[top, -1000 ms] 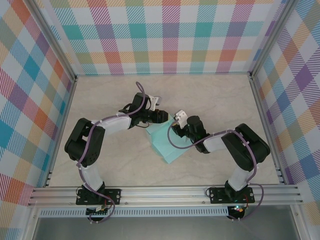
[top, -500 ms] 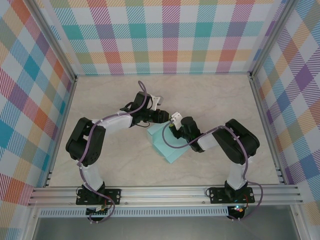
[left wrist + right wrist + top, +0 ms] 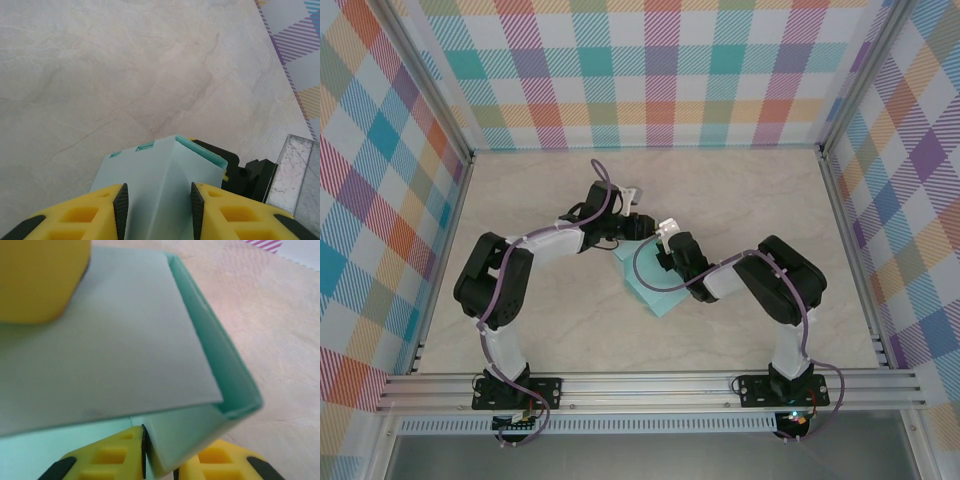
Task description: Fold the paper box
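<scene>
Since a second ago the right arm has folded in toward the middle of the bench (image 3: 760,200), its elbow drawn leftward and its right claw (image 3: 667,243) carried further over the paper box (image 3: 658,292), while the left arm has barely shifted. Seen from above, the pale mint box lies near the centre of the bench, turned cornerwise, with the left claw (image 3: 642,229) at its far corner and the right claw just beside it, the two almost meeting over the far edge. From the left wrist, the left claw (image 3: 157,202) has its black pads set against both sides of a raised fold of the paper box (image 3: 165,170), gripping it; beyond the fold the marbled bench (image 3: 100,75) spreads away. From the right wrist, the right claw (image 3: 159,462) is closed down on a thin upright wall of the paper box (image 3: 125,340), the card pinched between its pads. A broad flat panel spreads away above it, with a narrower side wall running along its right edge. One of the left claw's yellow fingers (image 3: 40,275) rests against that panel at the upper left. Bare bench (image 3: 285,340) shows to the right of the box. Plaid walls (image 3: 660,70) close in the bench on three sides.
</scene>
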Available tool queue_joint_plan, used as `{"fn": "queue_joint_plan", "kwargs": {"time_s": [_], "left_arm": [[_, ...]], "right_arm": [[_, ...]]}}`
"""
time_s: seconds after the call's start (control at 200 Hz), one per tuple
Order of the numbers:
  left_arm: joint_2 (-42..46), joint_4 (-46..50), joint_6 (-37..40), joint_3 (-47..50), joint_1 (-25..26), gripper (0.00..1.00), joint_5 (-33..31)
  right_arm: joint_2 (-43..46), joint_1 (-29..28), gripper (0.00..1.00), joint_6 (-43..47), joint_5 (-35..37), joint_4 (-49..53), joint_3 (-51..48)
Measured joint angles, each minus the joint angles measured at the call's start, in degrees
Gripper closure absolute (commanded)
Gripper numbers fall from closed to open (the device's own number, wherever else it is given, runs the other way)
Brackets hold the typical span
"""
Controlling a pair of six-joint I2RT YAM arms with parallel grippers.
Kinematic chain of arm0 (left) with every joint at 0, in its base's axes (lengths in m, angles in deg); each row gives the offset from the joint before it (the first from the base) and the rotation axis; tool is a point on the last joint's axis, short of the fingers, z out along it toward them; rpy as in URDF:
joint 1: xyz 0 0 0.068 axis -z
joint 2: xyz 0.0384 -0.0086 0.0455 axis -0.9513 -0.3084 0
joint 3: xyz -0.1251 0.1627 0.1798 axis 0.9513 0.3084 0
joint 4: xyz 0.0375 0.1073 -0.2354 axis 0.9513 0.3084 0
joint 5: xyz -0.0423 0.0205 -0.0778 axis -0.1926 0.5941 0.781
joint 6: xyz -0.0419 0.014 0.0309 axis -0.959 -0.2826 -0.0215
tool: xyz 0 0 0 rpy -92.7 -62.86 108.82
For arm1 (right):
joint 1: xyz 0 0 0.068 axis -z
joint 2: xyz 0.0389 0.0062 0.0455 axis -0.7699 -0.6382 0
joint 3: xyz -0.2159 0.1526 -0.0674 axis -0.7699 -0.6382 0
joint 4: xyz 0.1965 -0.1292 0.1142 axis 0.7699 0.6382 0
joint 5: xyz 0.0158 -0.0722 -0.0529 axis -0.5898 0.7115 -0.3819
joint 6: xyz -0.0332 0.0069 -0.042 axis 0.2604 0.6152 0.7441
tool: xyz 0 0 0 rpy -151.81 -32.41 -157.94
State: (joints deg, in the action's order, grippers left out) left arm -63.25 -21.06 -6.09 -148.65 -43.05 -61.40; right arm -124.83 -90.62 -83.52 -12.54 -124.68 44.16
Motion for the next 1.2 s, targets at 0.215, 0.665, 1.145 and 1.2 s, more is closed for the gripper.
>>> {"fn": "queue_joint_plan", "kwargs": {"time_s": [0.215,0.665,1.145,1.2], "left_arm": [[-0.8,-0.6,-1.5,-0.6,0.0,0.62,0.1],[-1.8,9.9,0.9,-6.5,0.6,0.46,0.2],[-4.5,23.8,13.6,-21.0,0.6,0.40,1.3],[-4.9,26.6,16.1,-23.3,0.6,0.38,1.9]], "right_arm": [[-0.7,-0.3,0.76,-2.3,2.2,-0.8,0.4],[9.3,2.7,0.53,-2.8,-8.4,3.1,-8.9],[37.5,14.5,0.49,-11.0,-22.9,21.2,-15.2],[39.6,16.5,0.48,-12.0,-23.5,24.3,-14.3]]}}
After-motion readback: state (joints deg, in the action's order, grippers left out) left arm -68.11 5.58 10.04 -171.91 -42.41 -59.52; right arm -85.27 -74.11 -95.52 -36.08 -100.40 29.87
